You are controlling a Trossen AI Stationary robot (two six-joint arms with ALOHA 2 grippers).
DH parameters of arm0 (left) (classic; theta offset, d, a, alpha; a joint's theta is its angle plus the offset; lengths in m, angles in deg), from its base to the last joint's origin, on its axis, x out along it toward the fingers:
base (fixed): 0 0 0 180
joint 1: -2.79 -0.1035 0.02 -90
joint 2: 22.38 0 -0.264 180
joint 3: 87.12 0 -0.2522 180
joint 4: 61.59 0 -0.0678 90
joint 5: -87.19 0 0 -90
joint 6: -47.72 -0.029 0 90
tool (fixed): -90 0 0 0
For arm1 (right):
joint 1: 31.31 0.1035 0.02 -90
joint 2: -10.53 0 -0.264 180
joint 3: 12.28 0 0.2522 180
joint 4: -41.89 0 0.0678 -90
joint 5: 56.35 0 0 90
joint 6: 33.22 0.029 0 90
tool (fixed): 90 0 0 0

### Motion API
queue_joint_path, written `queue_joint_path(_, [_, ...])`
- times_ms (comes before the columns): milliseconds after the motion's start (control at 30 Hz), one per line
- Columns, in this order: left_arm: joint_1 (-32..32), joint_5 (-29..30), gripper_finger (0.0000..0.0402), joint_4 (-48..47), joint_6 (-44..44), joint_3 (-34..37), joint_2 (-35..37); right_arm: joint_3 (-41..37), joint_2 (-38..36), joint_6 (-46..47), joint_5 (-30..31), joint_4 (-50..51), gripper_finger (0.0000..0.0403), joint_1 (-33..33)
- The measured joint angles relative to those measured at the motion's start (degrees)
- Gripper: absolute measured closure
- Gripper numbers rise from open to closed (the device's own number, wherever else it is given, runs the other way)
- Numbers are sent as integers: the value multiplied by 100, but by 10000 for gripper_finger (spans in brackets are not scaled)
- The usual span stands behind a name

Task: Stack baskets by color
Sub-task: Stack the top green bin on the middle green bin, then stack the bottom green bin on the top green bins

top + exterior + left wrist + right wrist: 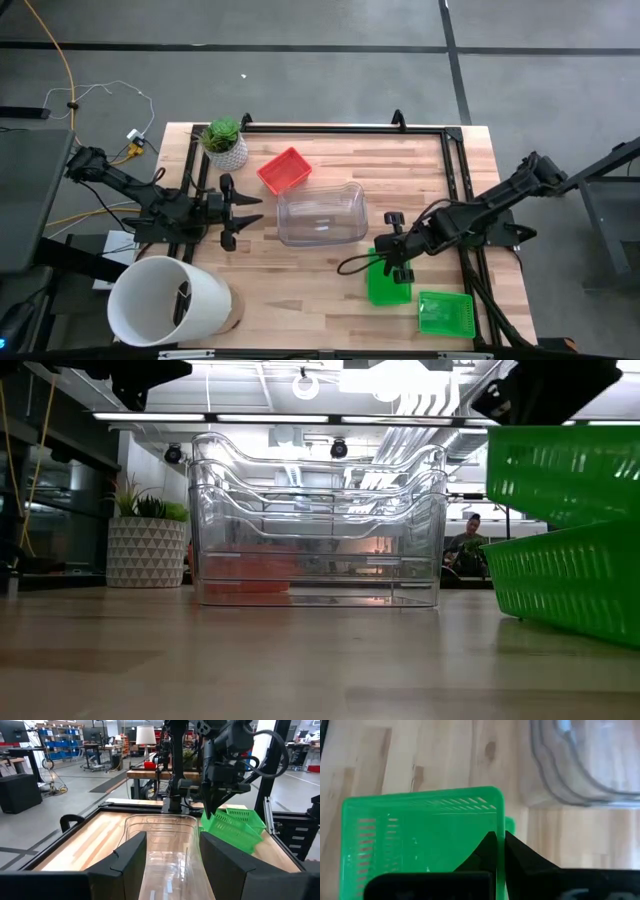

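Note:
My right gripper (400, 268) is shut on a green basket (420, 840), near the table's front right. A strip of a second green basket (509, 824) shows just past the held basket's edge. Another green basket (445, 312) lies near the front right corner. Nested clear baskets (320, 215) stand on their bottoms mid-table. A red basket (285, 170) rests on the wood behind them. My left gripper (238, 212) stands open and level to the left of the clear baskets, apart from them. My right gripper pinches one side wall (499, 815) of the green basket, one finger inside the basket and one outside. The fingers slant down from above, coming from the table's right. The basket (560, 460) hangs tilted, clear of the table, above a lower green basket (570, 585).
A large white bucket (165, 300) stands upright at the front left corner. A small potted plant (225, 140) stands at the far left. A black frame (330, 128) runs along the far and side edges. Bare wood lies in front of the clear baskets.

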Motion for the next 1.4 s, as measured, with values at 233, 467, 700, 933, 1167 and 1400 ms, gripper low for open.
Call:
queue_joint_path(233, [0, 58, 230, 2, 52, 0, -34, -74, 0, 151, -148, -67, 403, 9])
queue_joint_path(467, [-2, 109, 230, 4, 52, 0, -52, -74, 0, 279, -286, -57, 402, 9])
queue_joint_path(700, [0, 131, 230, -4, 52, 0, -100, -74, 0, 466, -287, -52, 392, -18])
queue_joint_path(933, [0, 152, 230, 4, 50, 0, -95, -74, 0, 814, -449, -32, 365, -18])
queue_joint_path(1167, [-1, 280, 230, 4, 50, -2, -95, -74, 0, 835, -125, -28, 302, -20])
queue_joint_path(1400, [-2, 280, 230, 2, 50, 0, -95, -72, 0, 879, 50, 56, 230, -20])
